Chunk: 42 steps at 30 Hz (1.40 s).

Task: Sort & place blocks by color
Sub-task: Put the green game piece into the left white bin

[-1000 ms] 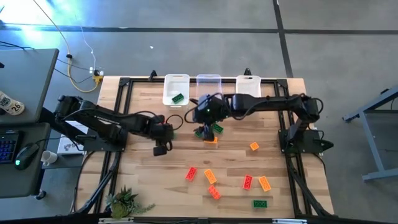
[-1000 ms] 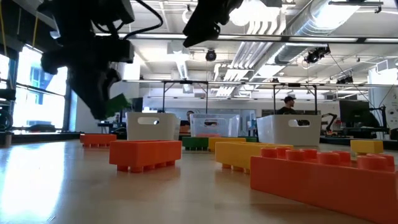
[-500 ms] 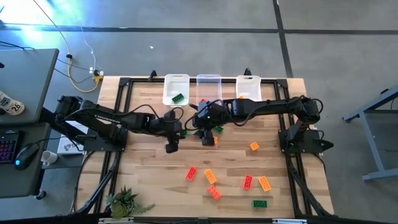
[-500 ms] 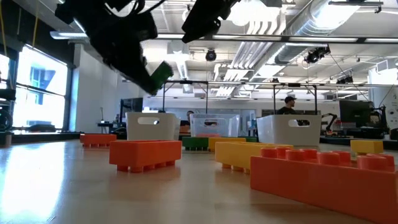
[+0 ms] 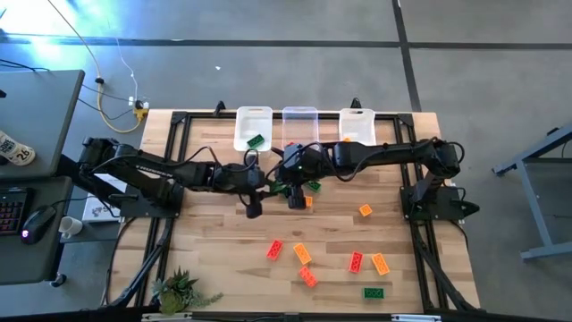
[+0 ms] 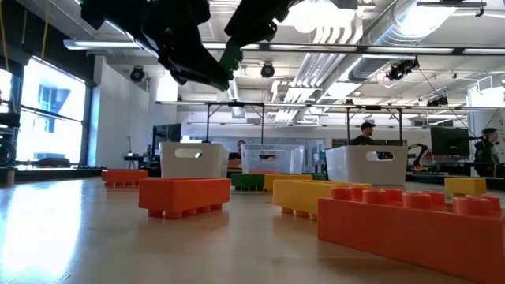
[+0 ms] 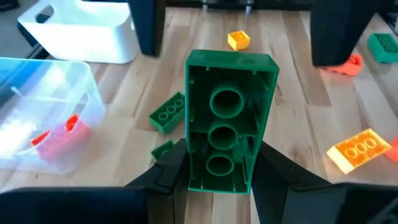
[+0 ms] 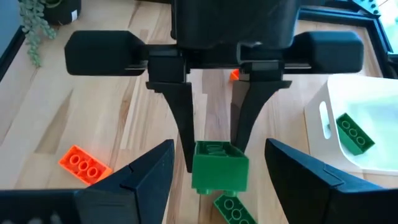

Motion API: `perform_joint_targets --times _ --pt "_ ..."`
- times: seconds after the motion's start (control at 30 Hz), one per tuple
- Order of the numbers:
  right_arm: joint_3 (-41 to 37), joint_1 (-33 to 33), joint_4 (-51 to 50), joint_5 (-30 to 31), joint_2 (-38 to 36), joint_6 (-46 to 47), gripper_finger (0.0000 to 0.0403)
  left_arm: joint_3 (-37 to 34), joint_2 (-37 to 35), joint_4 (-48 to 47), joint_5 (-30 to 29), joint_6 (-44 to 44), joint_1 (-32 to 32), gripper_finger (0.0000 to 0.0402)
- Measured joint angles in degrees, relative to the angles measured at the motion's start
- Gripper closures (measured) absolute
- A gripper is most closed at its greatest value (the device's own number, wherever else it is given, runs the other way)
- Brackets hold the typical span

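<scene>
My left gripper (image 7: 219, 186) is shut on a green block (image 7: 227, 134) and holds it high above the table's middle, in front of the bins; the low view shows that block (image 6: 230, 57) up in the air. My right gripper (image 8: 221, 186) stands open and faces it from the right, its fingers apart on either side of the block (image 8: 219, 165) without touching it. A green block (image 5: 256, 140) lies in the left white bin (image 5: 253, 118). Red blocks (image 7: 59, 130) lie in the clear middle bin (image 7: 87, 99). More blocks lie flat on the table, among them a green one (image 8: 233, 208) under the grippers. My left gripper pinches the green block's two long sides (image 7: 195, 168) between its two fingers, near one end. The fingers (image 8: 183, 124) come from the table's left, slanting down. The block juts out beyond the fingertips, hollow underside toward the wrist, lifted clear of the table.
The right white bin (image 5: 357, 121) stands at the far edge. Loose blocks lie at the near middle and right: red (image 5: 274, 249), orange (image 5: 302, 254), red (image 5: 356, 261), green (image 5: 374, 292), and an orange one (image 5: 365, 210) farther back. A plant (image 5: 179, 288) sits at the near left.
My left gripper has risen with the green block, moved toward the table's right and the right gripper, and tipped from pointing nearly down to slanting forward. The block has stayed in its hold and now hangs much higher.
</scene>
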Motion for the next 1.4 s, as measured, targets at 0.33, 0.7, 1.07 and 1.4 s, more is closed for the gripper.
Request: perform_joint_targets --times 0.33,0.7,1.07,1.4 --pt "0.0 0.0 -0.7 2.2 0.0 0.0 0.0164 0.0 0.0 5.7 -2.5 0.6 0.0 0.0296" --pt "0.0 0.0 -1.9 3.5 0.0 -0.3 0.0228 0.0 0.0 7.5 -2.7 0.6 0.0 0.0296" --pt "0.0 0.0 -2.0 3.9 0.0 -0.2 0.0286 0.0 0.0 7.7 -4.0 -0.7 0.0 0.0254" --pt "0.0 -0.9 -2.1 9.2 0.0 -0.1 0.0286 0.0 0.0 7.0 -8.0 -2.6 2.7 0.0214"
